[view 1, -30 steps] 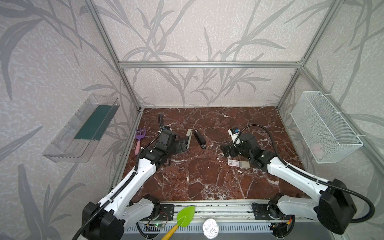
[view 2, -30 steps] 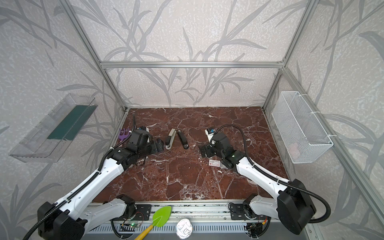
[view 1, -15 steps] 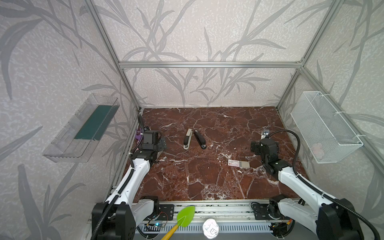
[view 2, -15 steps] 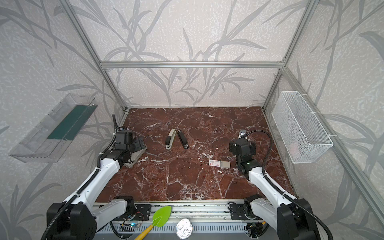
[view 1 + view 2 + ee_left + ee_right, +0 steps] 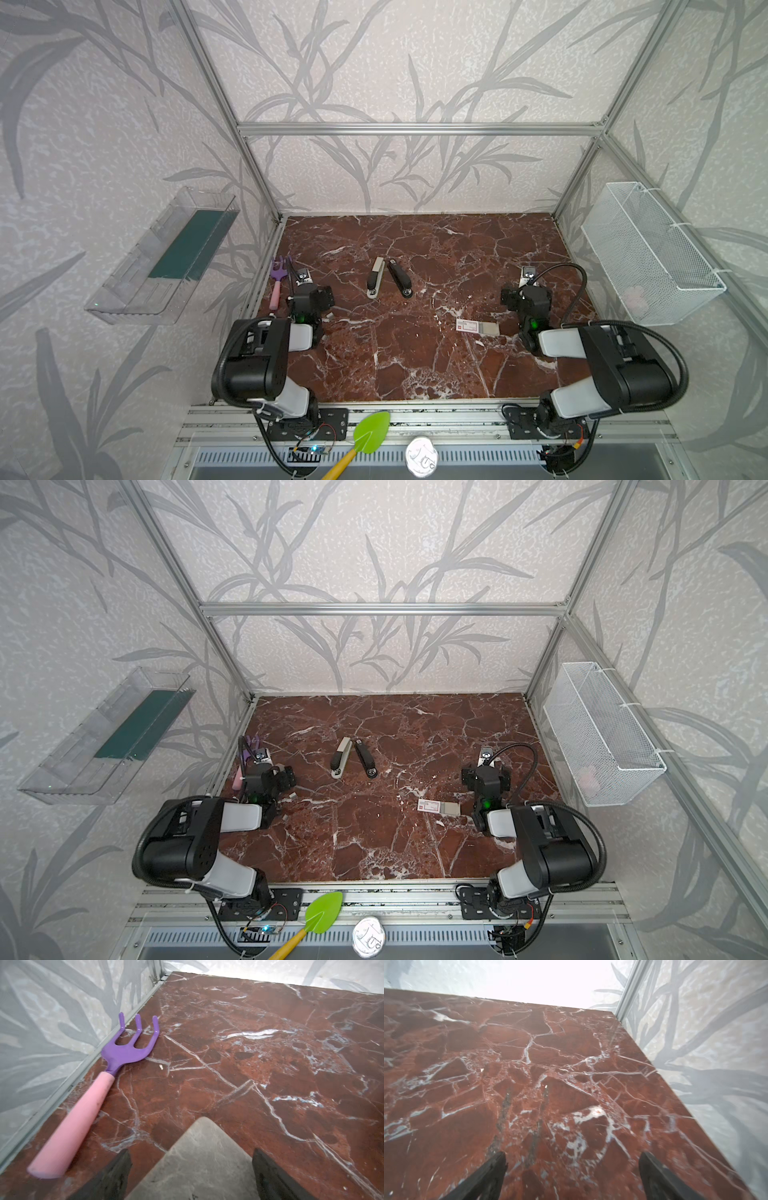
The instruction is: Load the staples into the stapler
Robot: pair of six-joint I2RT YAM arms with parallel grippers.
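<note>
The black stapler (image 5: 400, 277) (image 5: 365, 758) lies on the brown marble table, back of centre, in both top views. The staples (image 5: 477, 326) (image 5: 439, 807) are a grey block sticking out of a small white box with a red mark, right of centre. My left gripper (image 5: 311, 301) (image 5: 191, 1150) sits folded back at the table's left side, fingers wide apart and open, well left of the stapler. A grey flat shape (image 5: 203, 1163) that I cannot identify shows between its fingers. My right gripper (image 5: 528, 301) (image 5: 573, 1153) is open and empty, just right of the staples. Neither wrist view shows stapler or staples.
A beige-and-black stapler (image 5: 375, 277) lies just left of the black one. A purple rake with a pink handle (image 5: 276, 282) (image 5: 89, 1101) lies along the left wall. A wire basket (image 5: 648, 257) hangs on the right wall, a clear tray (image 5: 166, 257) on the left. A green shovel (image 5: 370, 432) rests on the front rail.
Both arms have pulled back from the middle and folded up at their own sides, the left away from the staplers, the right away from the staples. Staplers and staples lie where they were.
</note>
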